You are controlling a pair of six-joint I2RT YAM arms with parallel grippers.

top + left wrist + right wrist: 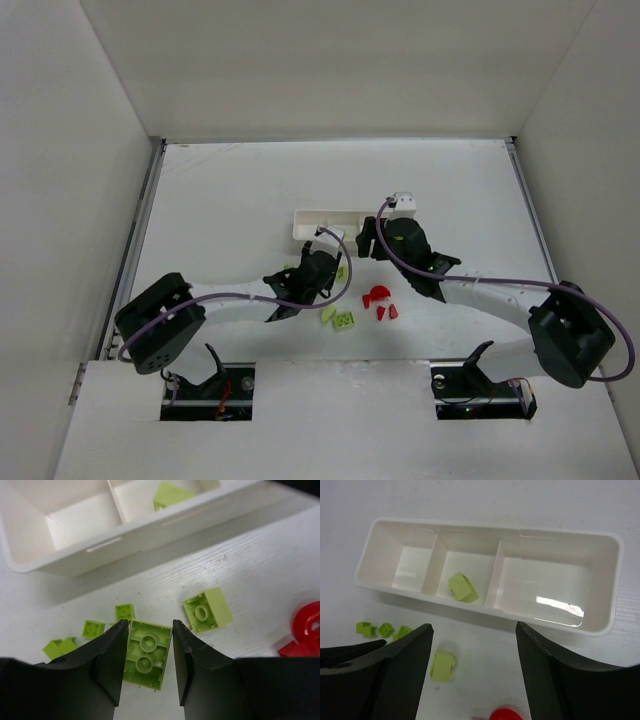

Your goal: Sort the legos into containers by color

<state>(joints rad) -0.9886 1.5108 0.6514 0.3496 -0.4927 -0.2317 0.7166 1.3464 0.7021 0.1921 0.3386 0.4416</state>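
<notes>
While left gripper [150,626] fingers sit narrow, pads against both sides of lime brick [147,652] held off table [260,565], you're past pick step, lift already begun. Tray [150,535] at 12 o'clock; spare brick [207,610] at 2, red pieces [307,630] at 3. Middle compartment [470,562] holds sorted brick [462,586]. Right gripper [474,626] wide open, empty, above tray. Your next move likely needs: firm pinch, clear near wall, drop in middle compartment.

White arm links [240,296], black joints [160,322], black wedge fingers [107,672], purple cables [349,265] along both arms
</notes>
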